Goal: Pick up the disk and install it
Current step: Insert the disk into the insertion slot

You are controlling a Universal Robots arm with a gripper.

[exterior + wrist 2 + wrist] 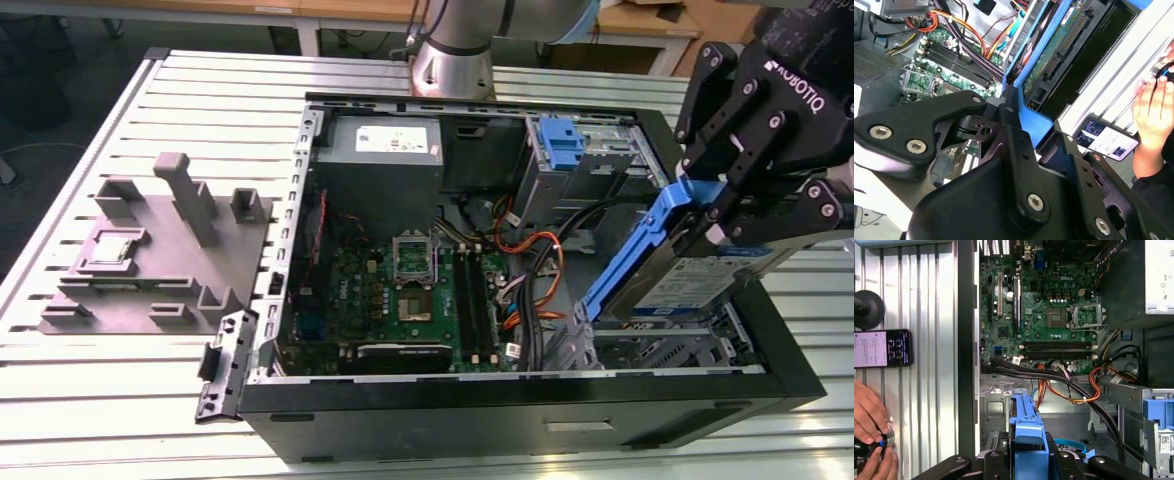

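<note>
The gripper [747, 222] is clamped on the disk [694, 278]. Its fingers [721, 160] pinch the upper end of the blue frame [638, 250] from both sides. The disk hangs tilted below the fingers with its labelled silver face outward, and its lower end sits over the corner bay of the open computer case [534, 415]. In the second wrist view the frame sits tight between the fingers and the disk's green circuit-board underside runs away from the fingertips. In the first wrist view a bundle of orange and black cables [1069, 385] lies just beyond the fingertips, with the motherboard [1044, 305] further out past it. Well clear of the fingers, outside the case wall, a person's hand [869, 415] rests on the slatted table [929, 390] near a phone [881, 347].
</note>
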